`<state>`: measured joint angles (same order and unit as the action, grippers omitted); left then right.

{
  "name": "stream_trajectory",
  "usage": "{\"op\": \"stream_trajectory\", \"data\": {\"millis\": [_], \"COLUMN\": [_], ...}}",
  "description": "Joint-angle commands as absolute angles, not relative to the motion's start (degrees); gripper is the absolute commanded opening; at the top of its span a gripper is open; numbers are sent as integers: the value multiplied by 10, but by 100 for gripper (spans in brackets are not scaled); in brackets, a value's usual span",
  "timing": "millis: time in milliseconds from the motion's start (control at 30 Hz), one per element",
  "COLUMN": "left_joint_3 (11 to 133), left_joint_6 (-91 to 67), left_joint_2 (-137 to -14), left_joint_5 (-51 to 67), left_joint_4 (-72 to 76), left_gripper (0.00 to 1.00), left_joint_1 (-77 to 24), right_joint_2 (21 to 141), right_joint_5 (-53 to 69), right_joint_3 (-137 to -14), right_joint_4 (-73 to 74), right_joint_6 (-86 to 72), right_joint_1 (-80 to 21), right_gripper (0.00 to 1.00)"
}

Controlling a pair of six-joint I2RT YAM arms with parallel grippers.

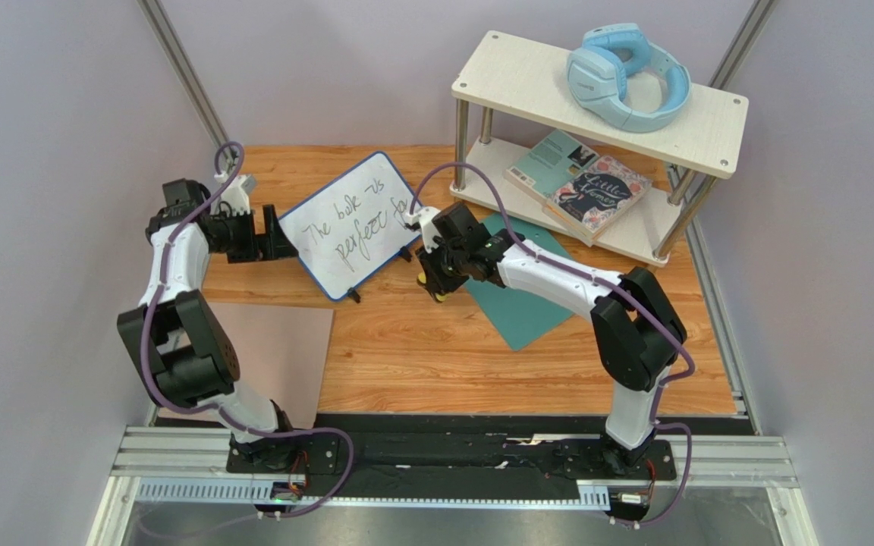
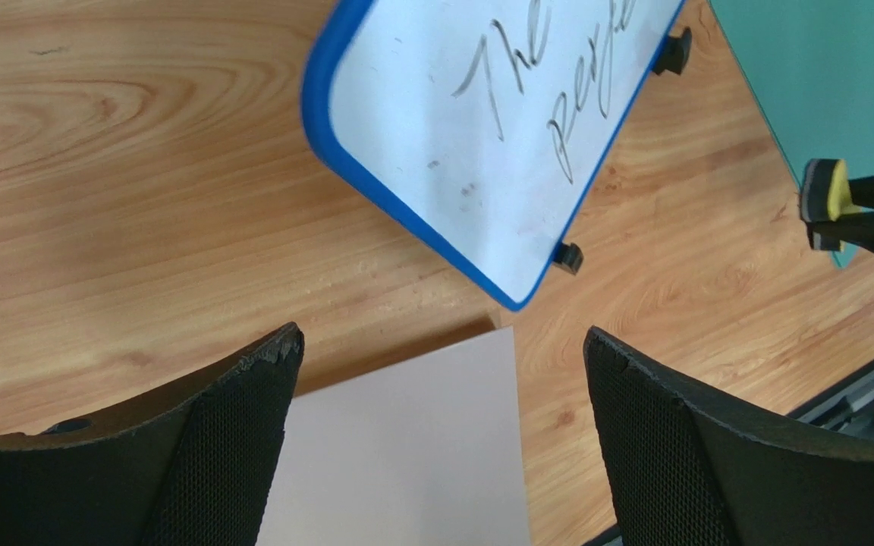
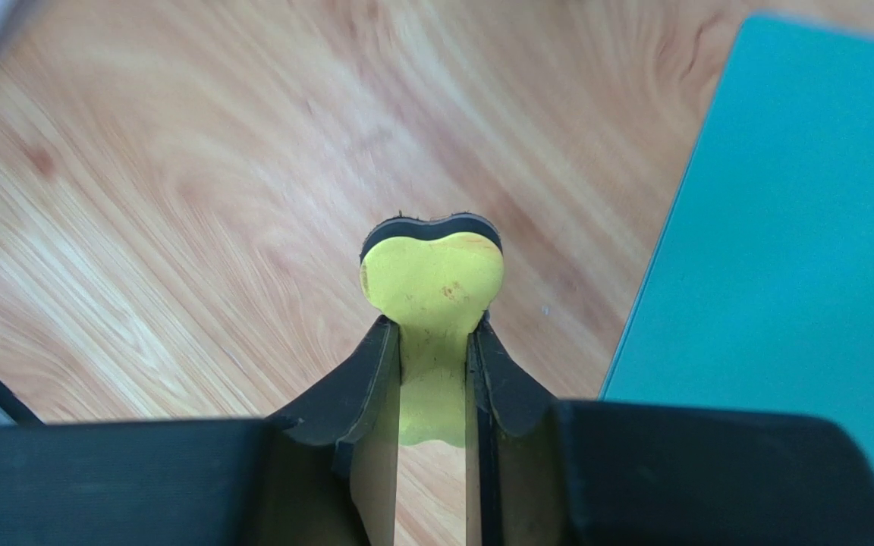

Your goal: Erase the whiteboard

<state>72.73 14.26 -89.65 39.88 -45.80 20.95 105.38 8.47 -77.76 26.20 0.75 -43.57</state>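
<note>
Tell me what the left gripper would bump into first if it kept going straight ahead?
Most likely the whiteboard: its blue-rimmed corner lies right ahead of the left gripper's open fingers. Height is hard to judge, so it could just miss.

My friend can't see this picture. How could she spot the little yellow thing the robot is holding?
Find the wooden table, then the whiteboard with black writing standing on it. Just right of the board, the right gripper is shut on a small eraser. It is the only yellow thing there, with a black backing.
</note>
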Motion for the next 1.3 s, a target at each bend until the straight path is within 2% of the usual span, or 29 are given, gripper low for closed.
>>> {"op": "stream_trajectory", "data": {"millis": [0,167,333,433,533,633,733,767,800,1267], "left_joint_3": [743,768,816,848,868,888,896,897,902,942], "left_joint_6": [89,72,66,76,83,94,113,119,137,276], "left_joint_2": [-929,-988,-1048,-1088,-1116,-1141,-1149,-1149,-1150,-1160], "left_joint_5": [465,520,526,540,555,587,611,610,610,605], "left_joint_4": [-375,-311,-282,-280,-272,-277,-288,-294,-299,-432], "left_gripper": [95,92,89,84,73,58,27,5,0,0], "left_joint_1": [214,215,215,217,217,218,217,217,218,218], "right_joint_2": [1048,1067,1105,1147,1192,1233,1265,1272,1278,1367], "right_joint_5": [70,27,1,-23,-29,-38,-43,-46,-47,-130], "right_joint_3": [-837,-860,-889,-931,-982,-1027,-1062,-1068,-1072,-1079], "right_joint_4": [201,134,73,62,54,39,23,19,14,-91], "right_joint_6": [-58,-93,-126,-133,-139,-149,-164,-172,-173,-82], "right_joint_1": [-434,-434,-434,-434,-433,-429,-420,-415,-412,-423], "right_gripper": [0,0,0,0,0,0,0,0,0,0]}}
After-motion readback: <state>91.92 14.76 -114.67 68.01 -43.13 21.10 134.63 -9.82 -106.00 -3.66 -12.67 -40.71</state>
